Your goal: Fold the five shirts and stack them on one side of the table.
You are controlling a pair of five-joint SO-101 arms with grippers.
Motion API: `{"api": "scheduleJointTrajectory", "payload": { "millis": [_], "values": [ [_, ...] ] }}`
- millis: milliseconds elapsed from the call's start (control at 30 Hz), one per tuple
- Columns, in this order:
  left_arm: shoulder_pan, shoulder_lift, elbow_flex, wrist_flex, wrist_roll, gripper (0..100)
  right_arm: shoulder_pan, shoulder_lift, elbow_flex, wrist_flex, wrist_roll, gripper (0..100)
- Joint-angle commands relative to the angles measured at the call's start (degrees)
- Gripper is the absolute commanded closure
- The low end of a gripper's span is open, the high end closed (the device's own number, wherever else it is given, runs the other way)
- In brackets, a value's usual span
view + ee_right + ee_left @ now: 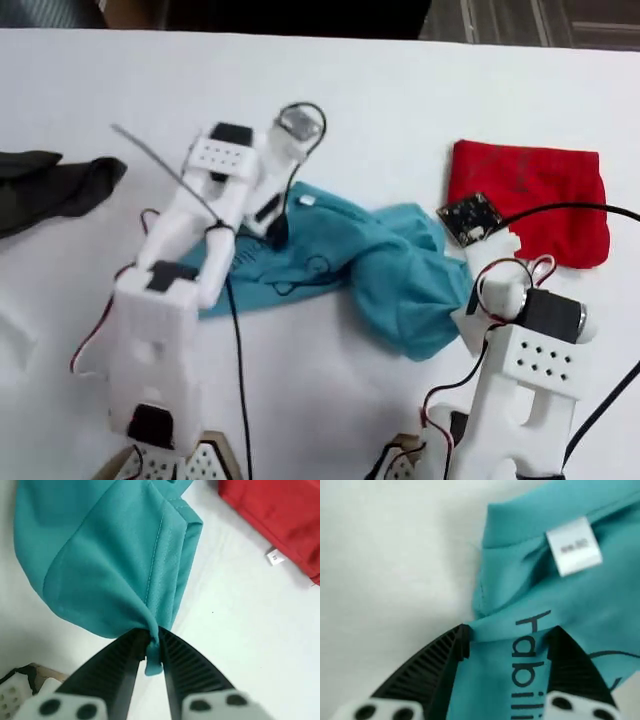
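A teal shirt point(380, 270) with black print lies crumpled across the table's middle. In the left wrist view its white neck label point(574, 545) faces up. My left gripper point(509, 632) is open, its fingers straddling the shirt's collar end point(300, 215), with fabric lying between them. At the shirt's other end my right gripper point(152, 637) is shut on a pinched corner of the teal fabric point(115, 570), near the table's front right point(465, 318). A folded red shirt point(530, 195) lies at the right. A dark shirt point(50, 185) lies loose at the left edge.
The white table point(400, 90) has bare room along the back and in the front middle. Black cables point(238, 350) run from both arms across the table. The red shirt's small tag point(274, 557) sticks out from its edge, with bare table between it and the teal fabric.
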Motion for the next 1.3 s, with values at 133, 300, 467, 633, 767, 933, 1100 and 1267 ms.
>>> {"api": "scheduleJointTrajectory", "payload": {
  "millis": [133, 300, 467, 633, 767, 933, 1100, 1267],
  "values": [
    [-0.97, 1.93, -9.89, 17.23, -2.81, 96, 0.66, -1.45, -0.62, -3.74, 0.44, 97.8],
    [-4.84, -2.2, -4.88, 21.01, -5.36, 97, 0.66, 0.04, -0.7, -6.99, 0.18, 97.8],
    [-9.23, -17.23, 10.95, 21.01, -13.19, 97, 0.75, 7.69, -1.23, -10.59, 0.0, 97.8],
    [-14.42, -34.02, 27.74, 20.75, -24.79, 97, 0.13, 16.66, -10.02, -11.21, -4.57, 97.8],
    [-15.21, -39.38, 34.51, 20.75, -28.31, 97, -2.33, 22.37, -18.11, -10.24, -7.3, 97.8],
    [-16.62, -37.8, 39.08, 16.35, -28.57, 86, -8.75, 26.07, -23.82, 0.04, -9.23, 97.8],
    [-20.84, -34.11, 39.34, 11.78, -28.66, 75, -18.15, 24.31, -27.25, 12.26, -6.77, 90.9],
    [-23.12, -33.05, 32.22, 12.13, -28.04, 75, -16.84, 15.34, -27.43, 12.53, -1.05, 86.5]
  ]
}}
